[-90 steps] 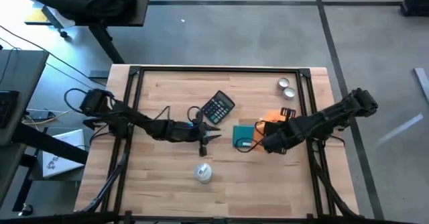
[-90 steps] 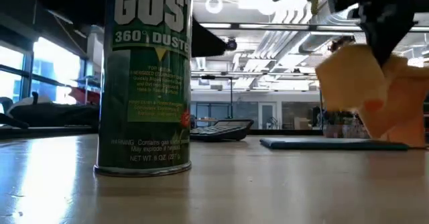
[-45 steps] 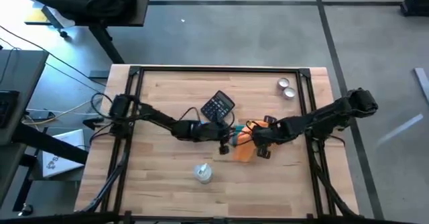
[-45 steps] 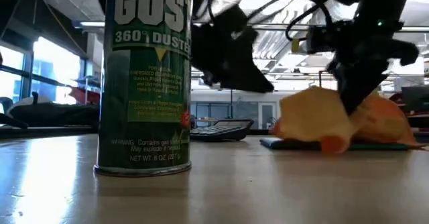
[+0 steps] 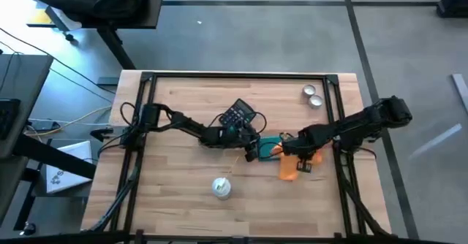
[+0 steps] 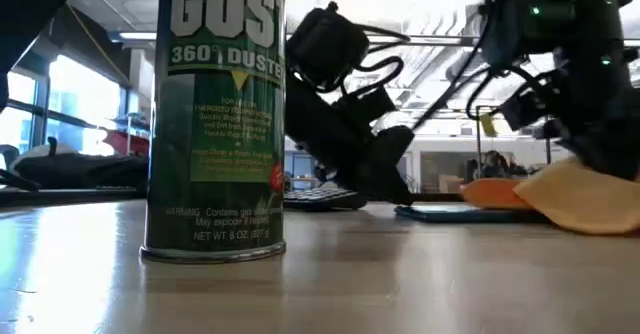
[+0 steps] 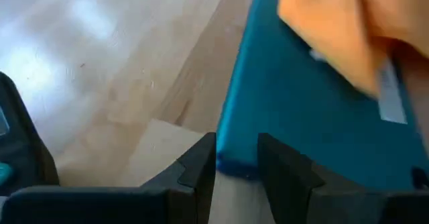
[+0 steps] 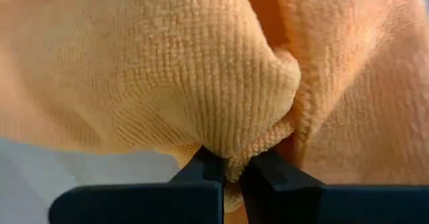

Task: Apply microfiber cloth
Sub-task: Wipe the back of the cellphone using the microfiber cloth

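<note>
- The right end effector (image 5: 292,155) is pinched shut on a fold of the microfiber cloth (image 5: 287,166), which lies draped on the tabletop (image 5: 175,193), right of centre.
- The cloth overlaps the right-hand end of the blue box (image 5: 268,146), trailing toward the front edge.
- The left end effector (image 7: 236,162), closed on the box's opposite end, sits toward the tabletop's left edge from the cloth.

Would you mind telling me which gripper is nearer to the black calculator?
Left. The left gripper sits just beside the black calculator, pinching the teal flat box; the right gripper lies farther off, shut on the orange microfiber cloth.
</note>
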